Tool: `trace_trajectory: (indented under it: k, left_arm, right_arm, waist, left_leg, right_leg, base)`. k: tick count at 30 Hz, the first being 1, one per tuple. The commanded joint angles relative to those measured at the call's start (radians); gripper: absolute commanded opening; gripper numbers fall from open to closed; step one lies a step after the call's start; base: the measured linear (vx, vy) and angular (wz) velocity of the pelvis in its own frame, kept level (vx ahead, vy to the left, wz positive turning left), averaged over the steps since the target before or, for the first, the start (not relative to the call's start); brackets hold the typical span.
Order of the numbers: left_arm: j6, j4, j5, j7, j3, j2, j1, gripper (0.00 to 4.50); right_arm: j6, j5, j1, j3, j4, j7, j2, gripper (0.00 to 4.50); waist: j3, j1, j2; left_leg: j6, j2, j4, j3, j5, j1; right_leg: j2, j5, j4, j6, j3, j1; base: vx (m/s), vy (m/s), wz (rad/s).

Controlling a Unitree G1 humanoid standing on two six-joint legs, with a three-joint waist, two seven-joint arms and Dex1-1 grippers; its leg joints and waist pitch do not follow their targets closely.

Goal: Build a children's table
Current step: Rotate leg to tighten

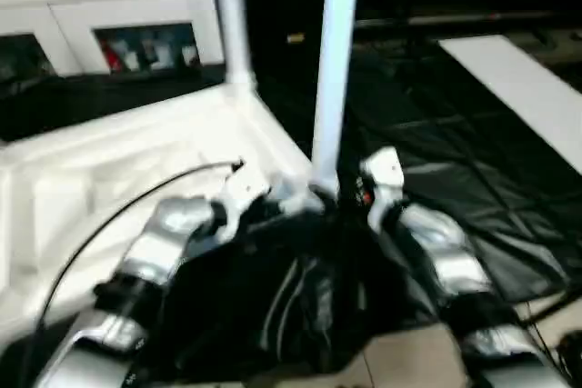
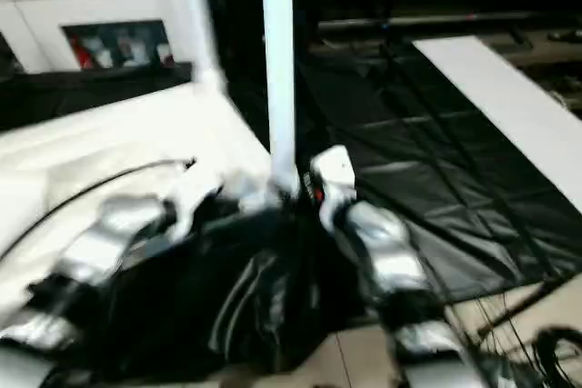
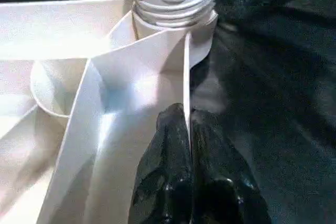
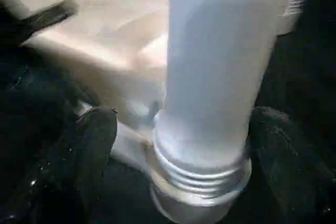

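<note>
The white table top (image 1: 109, 161) lies upside down on the black sheet (image 1: 455, 179). Two white legs stand upright in its corner sockets: a far leg (image 1: 229, 15) and a near leg (image 1: 335, 61). My left gripper (image 3: 188, 116) is shut on the thin rim wall of the top, just beside the near corner socket (image 3: 173, 19), where the leg's ribbed end shows. My right gripper (image 4: 184, 145) stands open around the base of the near leg (image 4: 215, 77); one finger (image 4: 94, 145) is clear of it and the other (image 4: 278, 150) is close against it.
A white cabinet (image 1: 136, 43) with glass doors stands behind the table at the back left. A long white board (image 1: 527, 88) lies on the black sheet at the right. A black cable (image 1: 118, 215) arcs over the top to my left wrist. Floor tiles (image 1: 409, 352) show past the near edge.
</note>
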Motion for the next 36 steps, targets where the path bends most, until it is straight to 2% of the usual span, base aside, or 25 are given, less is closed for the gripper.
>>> trace_trajectory:
  k: [1,4,10,15,16,19,21,23,25,28,29,36]
  left_arm:
    - [-0.025,-0.037,-0.04,-0.056,-0.012,0.003,0.011,0.0]
    - [-0.021,-0.068,-0.057,-0.103,-0.018,0.02,0.026,0.0]
    - [0.008,-0.133,-0.091,-0.187,-0.035,0.047,0.055,0.0]
    - [0.009,-0.128,-0.084,-0.186,-0.034,0.047,0.051,0.0]
    - [0.009,-0.129,-0.082,-0.185,-0.034,0.048,0.051,0.0]
    - [0.015,-0.126,-0.08,-0.173,-0.029,0.044,0.048,0.0]
    - [0.02,-0.123,-0.078,-0.169,-0.029,0.044,0.045,0.0]
    - [0.023,-0.123,-0.079,-0.176,-0.031,0.048,0.046,0.0]
    - [0.024,-0.122,-0.079,-0.179,-0.033,0.05,0.047,0.0]
    - [0.028,-0.123,-0.077,-0.184,-0.036,0.053,0.05,0.0]
    - [0.03,-0.125,-0.077,-0.186,-0.037,0.055,0.051,0.0]
    - [0.047,-0.136,-0.082,-0.211,-0.048,0.067,0.059,0.0]
  right_arm:
    - [0.009,0.006,0.001,0.017,-0.02,0.076,-0.018,4.2]
    - [0.009,0.002,-0.009,0.015,-0.011,0.094,-0.028,4.2]
    - [-0.002,-0.02,-0.029,0.055,-0.004,0.142,-0.062,4.2]
    - [-0.012,-0.032,-0.034,0.068,0.012,0.202,-0.068,4.2]
    - [-0.014,-0.033,-0.035,0.071,0.013,0.207,-0.069,4.04]
    - [-0.012,-0.026,-0.038,0.071,0.02,0.211,-0.07,4.04]
    - [-0.009,-0.017,-0.043,0.068,0.03,0.22,-0.069,3.69]
    - [-0.009,-0.014,-0.048,0.064,0.041,0.23,-0.067,3.65]
    - [-0.012,-0.015,-0.051,0.061,0.049,0.233,-0.067,3.42]
    - [-0.016,-0.016,-0.053,0.056,0.057,0.236,-0.063,3.19]
    - [-0.017,-0.016,-0.053,0.057,0.058,0.237,-0.063,2.97]
    - [-0.029,-0.02,-0.057,0.063,0.072,0.247,-0.058,2.76]
  waist:
    - [-0.055,0.001,-0.008]
    - [-0.055,0.004,-0.012]
    - [-0.056,0.014,-0.012]
    - [-0.057,0.024,-0.012]
    - [-0.057,0.025,-0.013]
    - [-0.058,0.025,-0.012]
    - [-0.059,0.025,-0.012]
    - [-0.059,0.025,-0.012]
    - [-0.059,0.026,-0.012]
    - [-0.06,0.026,-0.019]
    - [-0.06,0.026,-0.017]
    - [-0.057,0.023,-0.016]
  left_leg:
    - [0.091,0.063,-0.067,-0.022,-0.235,0.011]
    - [0.072,0.062,-0.068,-0.024,-0.231,0.011]
    - [0.077,0.062,-0.065,-0.021,-0.201,0.013]
    - [0.072,0.062,-0.064,-0.02,-0.196,0.014]
    - [0.072,0.062,-0.064,-0.02,-0.196,0.014]
    - [0.071,0.061,-0.063,-0.021,-0.193,0.014]
    - [0.073,0.061,-0.062,-0.021,-0.19,0.013]
    - [0.074,0.061,-0.062,-0.021,-0.189,0.013]
    - [0.075,0.061,-0.061,-0.021,-0.185,0.012]
    - [0.083,0.061,-0.059,-0.02,-0.174,0.012]
    - [0.083,0.061,-0.059,-0.02,-0.171,0.011]
    - [0.066,0.061,-0.061,-0.022,-0.205,0.013]
  right_leg:
    - [-0.06,-0.255,-0.061,-0.242,0.047,0.046]
    - [-0.063,-0.281,-0.06,-0.23,0.048,0.047]
    - [-0.061,-0.252,-0.055,-0.237,0.047,0.046]
    - [-0.061,-0.252,-0.054,-0.231,0.048,0.046]
    - [-0.061,-0.251,-0.054,-0.231,0.047,0.047]
    - [-0.061,-0.246,-0.053,-0.231,0.047,0.048]
    - [-0.061,-0.24,-0.052,-0.234,0.047,0.048]
    - [-0.06,-0.24,-0.052,-0.237,0.046,0.048]
    - [-0.061,-0.237,-0.051,-0.237,0.046,0.049]
    - [-0.061,-0.231,-0.049,-0.238,0.046,0.049]
    - [-0.061,-0.23,-0.048,-0.239,0.046,0.049]
    - [-0.061,-0.286,-0.054,-0.225,0.047,0.046]
  base:
    - [0.0,0.0,0.0]
    - [0.0,0.0,0.0]
    - [0.0,0.0,0.0]
    - [0.0,0.0,0.0]
    - [0.0,0.0,0.0]
    - [0.0,0.0,0.0]
    - [0.0,0.0,0.0]
    - [0.0,0.0,0.0]
    - [0.0,0.0,0.0]
    - [0.0,0.0,0.0]
    - [0.0,0.0,0.0]
    - [0.0,0.0,0.0]
